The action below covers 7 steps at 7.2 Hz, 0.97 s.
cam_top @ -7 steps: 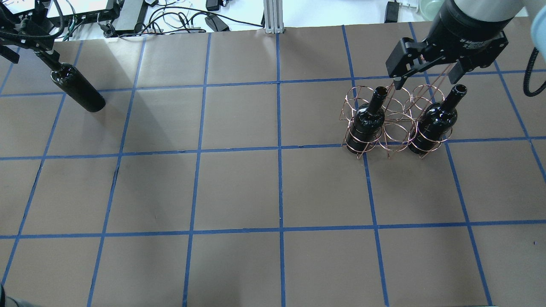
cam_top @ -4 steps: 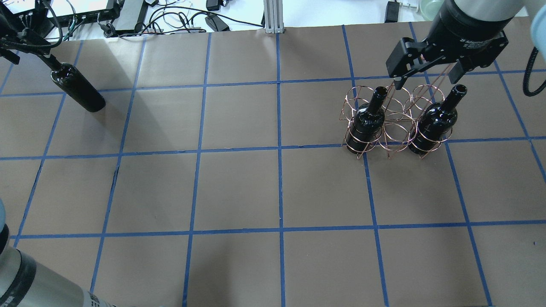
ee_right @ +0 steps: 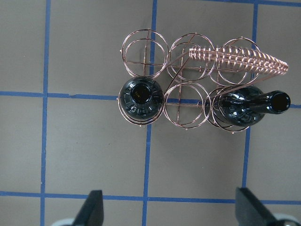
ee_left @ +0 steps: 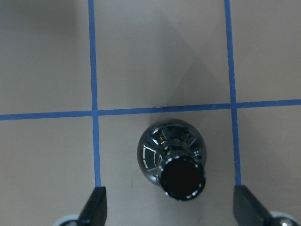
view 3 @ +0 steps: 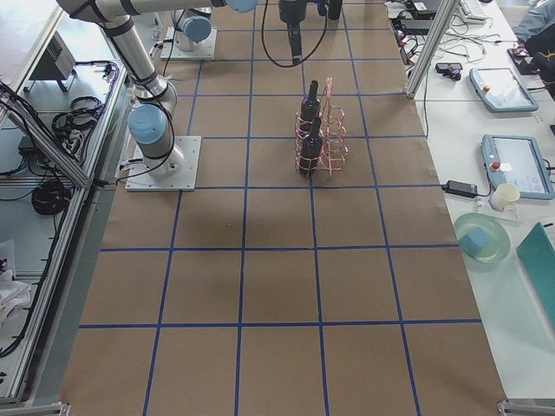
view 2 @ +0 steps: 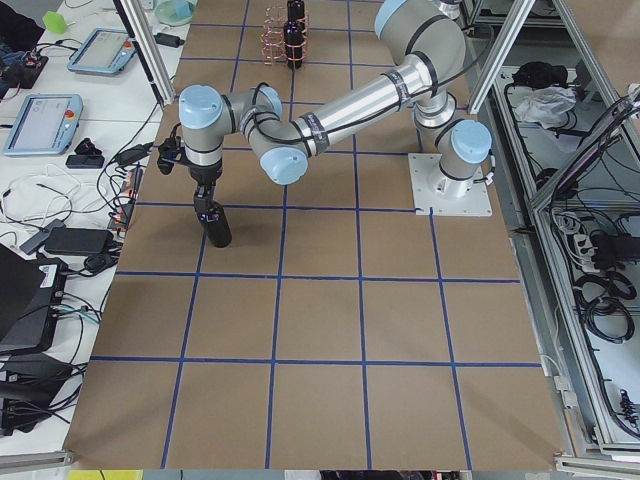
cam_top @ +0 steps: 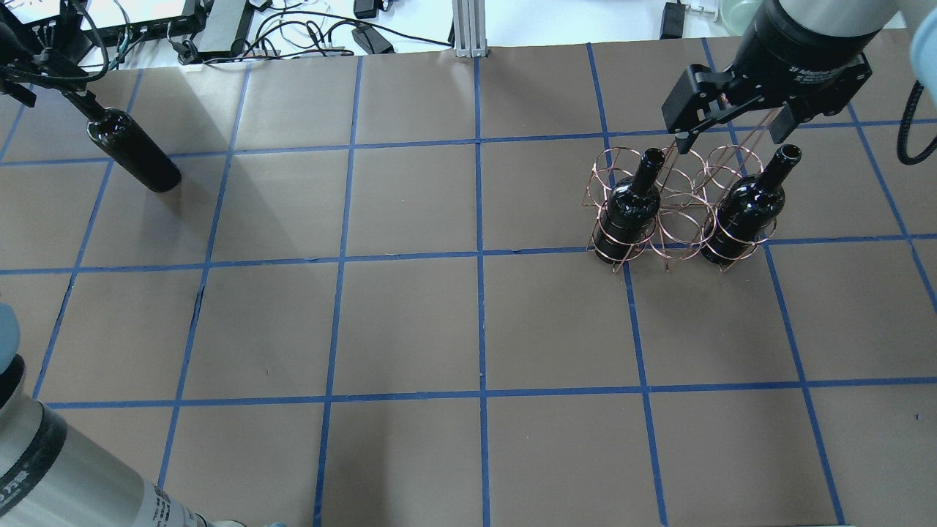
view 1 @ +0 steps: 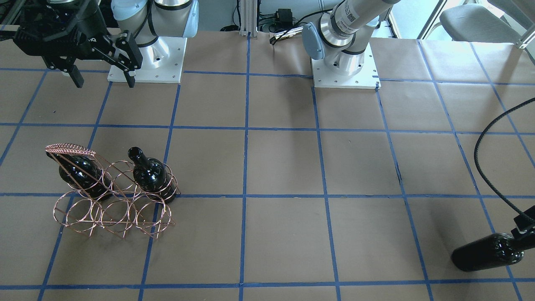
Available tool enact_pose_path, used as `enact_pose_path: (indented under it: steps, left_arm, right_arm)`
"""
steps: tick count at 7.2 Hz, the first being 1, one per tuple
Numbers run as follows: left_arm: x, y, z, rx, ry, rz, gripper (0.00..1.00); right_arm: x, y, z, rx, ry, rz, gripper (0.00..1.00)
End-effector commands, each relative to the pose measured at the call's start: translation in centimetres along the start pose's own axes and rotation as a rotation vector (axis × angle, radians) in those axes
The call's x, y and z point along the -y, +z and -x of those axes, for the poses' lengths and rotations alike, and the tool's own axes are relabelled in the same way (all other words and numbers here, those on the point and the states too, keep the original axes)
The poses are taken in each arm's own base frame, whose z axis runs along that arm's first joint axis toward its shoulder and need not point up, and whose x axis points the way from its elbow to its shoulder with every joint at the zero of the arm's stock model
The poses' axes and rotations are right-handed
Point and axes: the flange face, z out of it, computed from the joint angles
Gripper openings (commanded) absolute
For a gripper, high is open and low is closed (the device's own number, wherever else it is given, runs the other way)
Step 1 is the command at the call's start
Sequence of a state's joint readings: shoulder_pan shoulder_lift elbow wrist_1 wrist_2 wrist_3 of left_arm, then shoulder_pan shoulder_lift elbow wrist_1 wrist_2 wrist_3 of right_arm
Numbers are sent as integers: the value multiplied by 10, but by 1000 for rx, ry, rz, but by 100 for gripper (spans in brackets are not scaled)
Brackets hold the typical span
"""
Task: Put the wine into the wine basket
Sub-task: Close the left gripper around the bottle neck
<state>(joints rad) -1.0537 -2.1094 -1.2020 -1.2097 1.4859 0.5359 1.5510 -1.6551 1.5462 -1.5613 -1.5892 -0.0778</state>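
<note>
The wine bottle (cam_top: 135, 159), glossy black, stands alone at the table's far left; it also shows in the front view (view 1: 487, 252). My left gripper (ee_left: 170, 207) is open, a finger on each side of the bottle's mouth (ee_left: 183, 179) without touching it. The copper wire wine basket (cam_top: 679, 219) stands at the far right, its handle (ee_right: 237, 60) slanted. Two more black bottles (cam_top: 628, 208) (cam_top: 745, 210) stand in its end rings of one row. My right gripper (cam_top: 732, 139) hangs open and empty above the basket.
Cables and tablets (cam_top: 219, 22) lie beyond the table's far edge. My left arm's elbow (cam_top: 44, 468) juts into the near left corner. A black cable (view 1: 487, 163) hangs over the table near the lone bottle. The arm bases (view 1: 146, 58) (view 1: 345, 67) sit at the robot's side.
My left arm's elbow has swung into the near left corner of the overhead view. The bottles, the basket and the right gripper have not moved.
</note>
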Motion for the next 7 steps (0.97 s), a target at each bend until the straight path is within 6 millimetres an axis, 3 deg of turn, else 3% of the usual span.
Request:
enact_pose_path:
  steps: [1, 4, 6, 7]
  left_arm:
    - [3, 9, 0, -5, -28, -9, 91]
    - [6, 7, -6, -34, -35, -28, 90]
    - [6, 9, -5, -34, -32, -28, 84]
    - [6, 13, -4, -34, -20, -25, 59]
  right_arm:
    - [0, 0, 1, 0, 0, 1, 100]
    - [0, 1, 1, 2, 0, 3, 100]
    - [0, 1, 1, 2, 0, 3, 100]
    - [0, 1, 1, 2, 0, 3, 100]
